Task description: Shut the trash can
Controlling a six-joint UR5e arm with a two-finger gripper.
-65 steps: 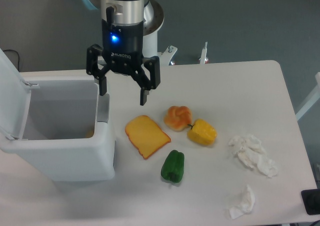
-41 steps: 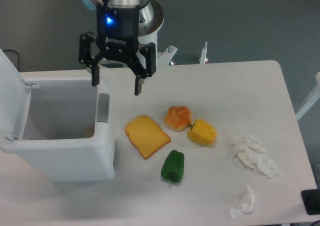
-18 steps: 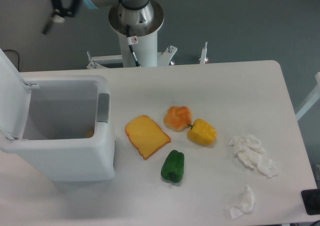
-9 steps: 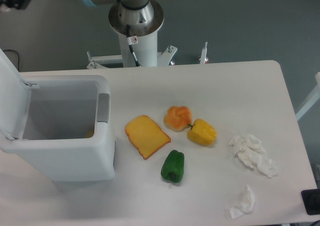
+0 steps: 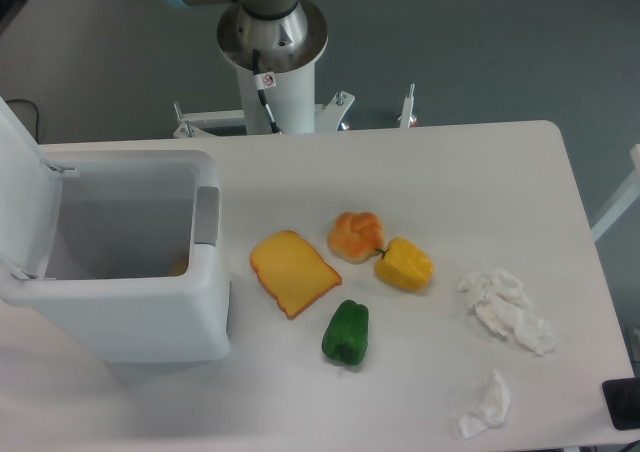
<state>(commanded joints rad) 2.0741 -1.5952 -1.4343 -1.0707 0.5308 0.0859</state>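
Still open: trash can (image 5: 120, 312) at left edge of tabletop (image 5: 450, 172), lid (image 5: 20, 187) standing upright against far-left frame border, grey latch tab (image 5: 206, 215) on the right rim. Tool almost wholly out of frame; only a dark sliver at top-left corner (image 5: 8, 0), so cannot tell whether apart or together. Risks, as judged: pushing lid too low or from the wrong side could tip or slide the bin; descending blind behind lid could jam against hinge; lid might fall without catching the latch. Hard to read: lid's left part cut off, hinge barely visible, small orange thing (image 5: 178, 268) inside bin unidentifiable. Cheese-like slice (image 5: 292, 271), green pepper (image 5: 346, 332) near, not touching bin.
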